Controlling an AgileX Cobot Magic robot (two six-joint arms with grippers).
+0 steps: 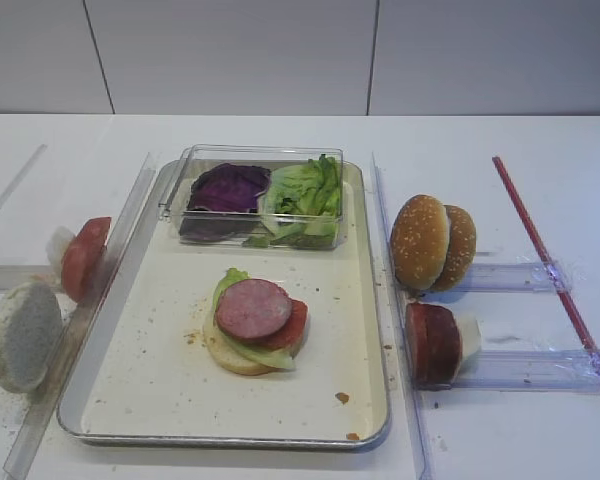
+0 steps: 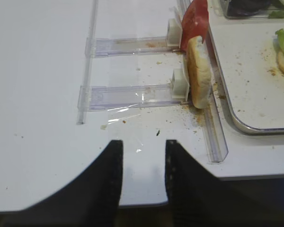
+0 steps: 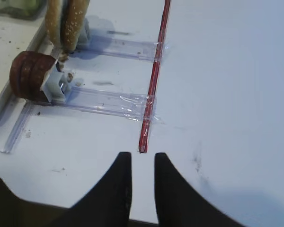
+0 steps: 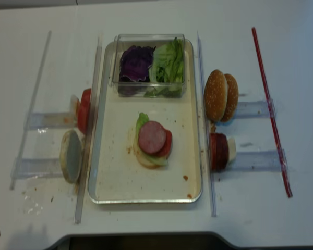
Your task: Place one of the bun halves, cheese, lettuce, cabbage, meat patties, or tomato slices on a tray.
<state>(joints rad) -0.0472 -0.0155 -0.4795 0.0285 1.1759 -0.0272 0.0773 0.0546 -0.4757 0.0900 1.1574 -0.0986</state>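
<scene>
On the tray (image 1: pixel 365 330), a patty (image 1: pixel 253 309) is hiding most of one tomato slice (image 1: pixel 292 325); two seeded buns (image 1: pixel 432 242) are standing outside; both grippers' jaws are sitting slightly apart, pinching nothing.

A tray (image 1: pixel 160 390) sits mid-table. A clear box (image 1: pixel 180 185) at its back edge holds cabbage (image 1: pixel 230 187) left, lettuce (image 1: pixel 305 195) right. A stacked bun half (image 1: pixel 235 358) lies at its centre.
</scene>
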